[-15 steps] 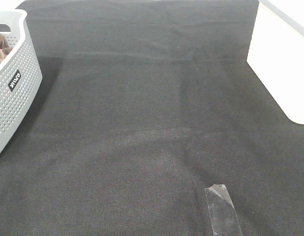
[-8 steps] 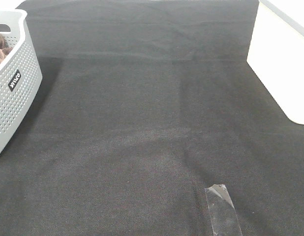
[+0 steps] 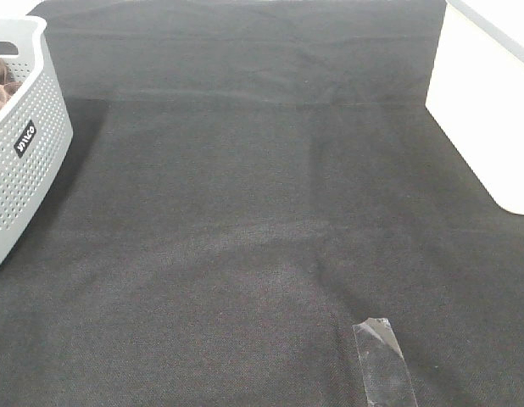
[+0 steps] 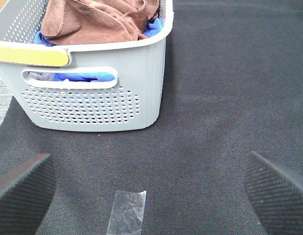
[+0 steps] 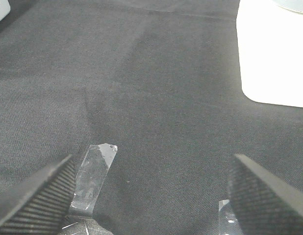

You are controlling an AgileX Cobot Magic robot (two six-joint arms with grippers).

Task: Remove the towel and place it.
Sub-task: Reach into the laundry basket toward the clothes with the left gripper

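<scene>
Towel (image 4: 92,19) lies bunched in the basket (image 4: 92,105) atop a blue cloth (image 4: 152,28); left gripper (image 4: 150,188) and right gripper (image 5: 152,196) gape empty. Likely hazard: a deep pinch drags the blue cloth out too.

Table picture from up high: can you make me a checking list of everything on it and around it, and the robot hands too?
Surface: black mat, flat, with faint creases.
Job's things: brown towel bunched in the grey basket at the mat's left edge, lying over a blue cloth; not yet removed.
Clutter: a clear tape strip stuck on the mat near the front; the wrist views show more strips.
Grippers: left gripper open, empty, facing the basket; right gripper open, empty, over bare mat.
Cables: nothing seen.
Surroundings: white surface along the mat's right side.
</scene>
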